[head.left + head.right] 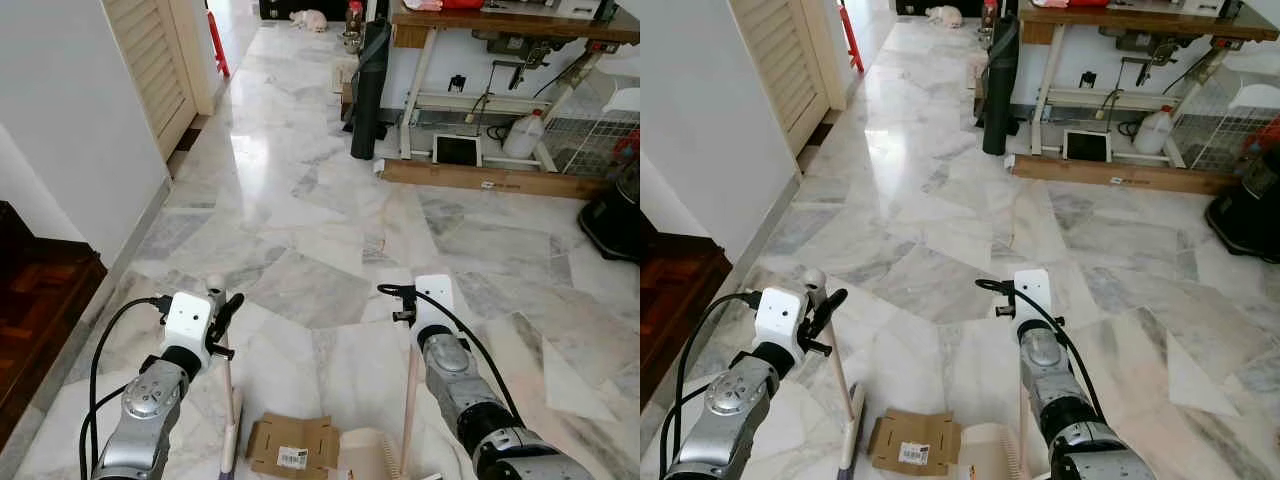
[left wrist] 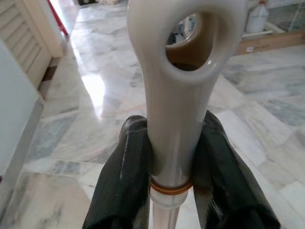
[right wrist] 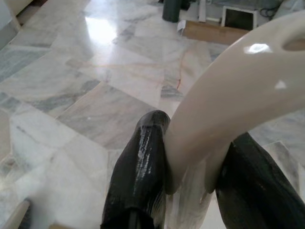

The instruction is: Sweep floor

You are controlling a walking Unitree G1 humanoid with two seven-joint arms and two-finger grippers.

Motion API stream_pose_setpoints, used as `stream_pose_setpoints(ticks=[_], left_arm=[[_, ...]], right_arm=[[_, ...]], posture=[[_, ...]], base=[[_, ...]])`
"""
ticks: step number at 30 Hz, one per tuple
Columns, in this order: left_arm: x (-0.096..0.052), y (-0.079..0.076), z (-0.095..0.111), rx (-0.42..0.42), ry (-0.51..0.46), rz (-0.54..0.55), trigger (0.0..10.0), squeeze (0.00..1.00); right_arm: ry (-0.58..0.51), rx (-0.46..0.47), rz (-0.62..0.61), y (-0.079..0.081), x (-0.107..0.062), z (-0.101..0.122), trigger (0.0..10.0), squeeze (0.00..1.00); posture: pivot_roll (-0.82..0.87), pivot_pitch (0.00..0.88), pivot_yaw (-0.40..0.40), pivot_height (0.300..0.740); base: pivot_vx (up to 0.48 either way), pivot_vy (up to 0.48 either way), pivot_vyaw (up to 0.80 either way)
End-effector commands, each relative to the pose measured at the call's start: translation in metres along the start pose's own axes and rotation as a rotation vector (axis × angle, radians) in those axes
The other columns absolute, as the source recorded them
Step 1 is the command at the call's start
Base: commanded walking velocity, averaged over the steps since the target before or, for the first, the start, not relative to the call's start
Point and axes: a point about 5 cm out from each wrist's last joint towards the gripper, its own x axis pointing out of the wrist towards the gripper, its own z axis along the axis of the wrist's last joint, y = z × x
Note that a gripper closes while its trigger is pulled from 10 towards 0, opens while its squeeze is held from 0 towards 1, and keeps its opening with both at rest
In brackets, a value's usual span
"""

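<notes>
Both end effectors grip cleaning tools above the marble floor.
The left end effector clamps the broom handle; the right end effector clamps the dustpan handle. A flattened cardboard piece lies between broom head and dustpan.

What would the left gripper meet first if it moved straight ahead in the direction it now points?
Probably nothing soon: the left gripper, shut on the cream plastic broom handle, points along bare grey-white marble floor; that way looks free as far as visible, though depth is unclear.
</notes>
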Motion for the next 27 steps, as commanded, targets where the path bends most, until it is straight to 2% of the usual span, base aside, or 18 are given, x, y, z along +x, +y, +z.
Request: stream_pose_setpoints(ticks=[1,4,13,16,27], left_arm=[[0.0,0.005,0.002,0.011,-0.017,0.033,10.0,0.0],[0.0,0.007,0.003,0.017,-0.025,0.047,10.0,0.0],[0.001,0.008,0.004,0.018,-0.035,0.056,10.0,0.0],[0.001,0.008,0.005,0.019,-0.039,0.06,10.0,0.0],[0.001,0.01,0.005,0.018,-0.043,0.065,10.0,0.0]], right_arm=[[0.122,-0.024,-0.008,0.0,-0.01,-0.032,10.0,0.0],[0.053,-0.008,-0.03,0.0,-0.009,-0.023,10.0,0.0],[-0.028,0.031,-0.058,-0.001,-0.009,-0.014,10.0,0.0],[-0.09,0.053,-0.059,-0.001,-0.009,-0.005,10.0,0.0],[-0.193,0.086,-0.067,-0.002,-0.006,0.016,10.0,0.0]], posture=[[0.17,0.09,-0.003,0.74],[0.17,0.09,-0.001,0.74],[0.17,0.091,-0.002,0.74],[0.17,0.091,-0.002,0.74],[0.17,0.088,-0.001,0.74]], base=[[0.0,0.0,0.0],[0.0,0.0,0.0],[0.0,0.0,0.0],[0.0,0.0,0.0],[0.0,0.0,0.0]])
